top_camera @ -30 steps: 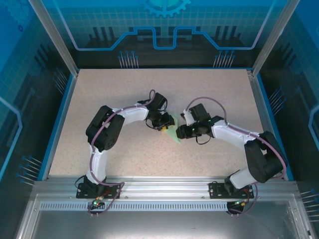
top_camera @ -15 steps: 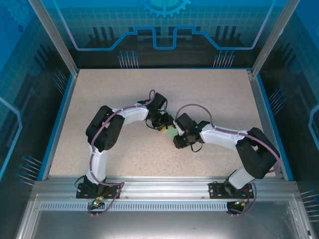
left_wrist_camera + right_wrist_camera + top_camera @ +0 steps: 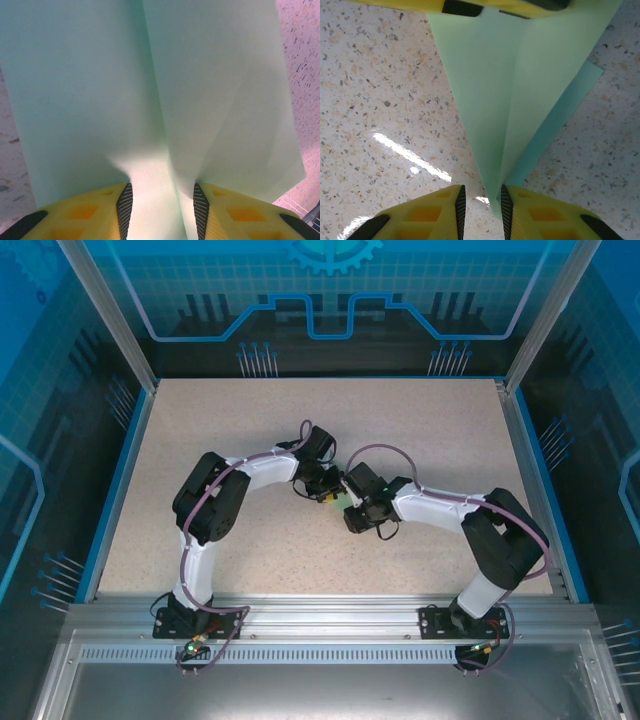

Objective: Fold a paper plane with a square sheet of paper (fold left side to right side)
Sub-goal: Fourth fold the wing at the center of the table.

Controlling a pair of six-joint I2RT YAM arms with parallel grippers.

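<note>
The square sheet of paper (image 3: 342,502) is pale mint green and folded into a narrow pointed shape with a centre crease. It lies on the speckled table between my two grippers. My left gripper (image 3: 327,491) is at its wide end, and in the left wrist view the paper (image 3: 150,90) fills the gap between the pads of the left gripper (image 3: 162,200). My right gripper (image 3: 481,195) straddles the pointed tip of the paper (image 3: 495,75). The tip lies against the right pad, with bare table showing beside the left pad. The left gripper's fingers (image 3: 520,7) show at the top of that view.
The speckled beige table (image 3: 250,420) has a blue rim (image 3: 118,490) on the left, right and far sides. Slanted metal posts (image 3: 105,310) stand at the far corners. An aluminium rail (image 3: 320,625) carries both arm bases at the near edge.
My right arm has swung left and stretched toward the paper, bringing its gripper over the pointed tip, and its jaws have narrowed. The left arm and the paper have stayed put.
</note>
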